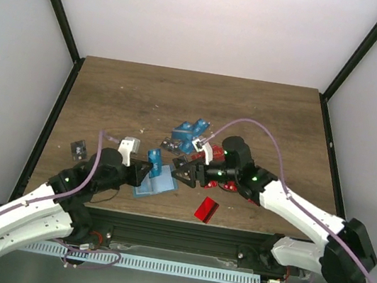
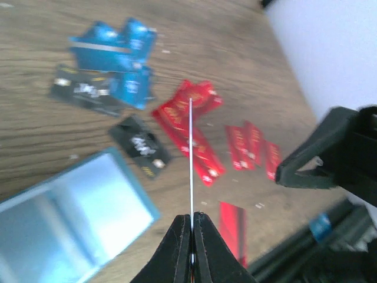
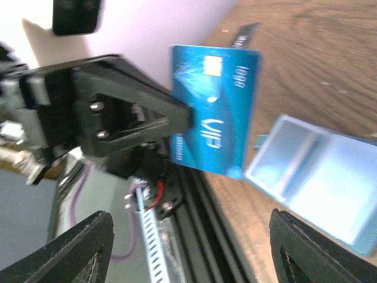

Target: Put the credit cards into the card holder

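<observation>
A bright blue rectangular credit card (image 3: 215,112) is held upright above the far left corner of the open, pale teal card holder (image 1: 155,185), pinched along one edge by the left claw (image 2: 191,219), whose black fingers are pressed tight together on it. The card does not touch the holder. The holder lies flat on the brown wooden counter (image 1: 146,92), close to the near edge. Just right of the holder the right claw (image 1: 182,171) hovers facing the held card, its jaws spread wide with nothing between them. Beyond the holder, to its far right, a heap of blue cards (image 1: 191,133) lies with black cards (image 2: 88,91) alongside. Red cards (image 2: 188,118) are fanned out to the holder's right, partly under the right arm. A single red card (image 1: 205,209) sits right of the holder near the counter's front edge, and a lone black card (image 1: 78,147) lies well to the holder's left.
</observation>
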Robot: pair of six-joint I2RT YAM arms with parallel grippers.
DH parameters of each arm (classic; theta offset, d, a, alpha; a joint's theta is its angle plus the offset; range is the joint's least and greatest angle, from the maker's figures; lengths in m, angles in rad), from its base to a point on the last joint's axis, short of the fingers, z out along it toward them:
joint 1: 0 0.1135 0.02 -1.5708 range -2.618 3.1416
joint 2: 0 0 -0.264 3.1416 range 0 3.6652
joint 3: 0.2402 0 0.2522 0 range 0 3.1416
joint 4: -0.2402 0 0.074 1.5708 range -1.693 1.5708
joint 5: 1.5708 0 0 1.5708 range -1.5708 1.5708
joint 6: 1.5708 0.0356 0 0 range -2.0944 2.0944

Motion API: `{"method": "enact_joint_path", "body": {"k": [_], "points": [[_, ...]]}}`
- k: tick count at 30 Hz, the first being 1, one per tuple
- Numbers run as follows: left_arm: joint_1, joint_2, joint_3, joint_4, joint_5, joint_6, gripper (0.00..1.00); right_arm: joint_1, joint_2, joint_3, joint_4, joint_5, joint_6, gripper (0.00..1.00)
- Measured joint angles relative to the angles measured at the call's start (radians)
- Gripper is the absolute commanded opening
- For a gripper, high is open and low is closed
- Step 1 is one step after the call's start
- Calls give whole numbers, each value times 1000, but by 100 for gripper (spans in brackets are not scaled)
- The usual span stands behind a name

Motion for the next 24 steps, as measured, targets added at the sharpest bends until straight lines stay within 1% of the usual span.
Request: {"method": "enact_joint_path", "body": {"k": [4,8,12,18,24], "points": [[67,8,-41,-24,-67,-60,4,0,126,32,-18,113,24,70],[166,13,-124,-8,-61,-108,4,0,260,43,-24,181,59,68],[232,18,-228,60,0,-138,4,0,368,78,-24,213,87,66],[314,27,-381,229,141,-174,4,0,484,114,12,206,103,65],[342,66,-420,357,222,-185,4,-1,557,146,27,198,103,63]]}}
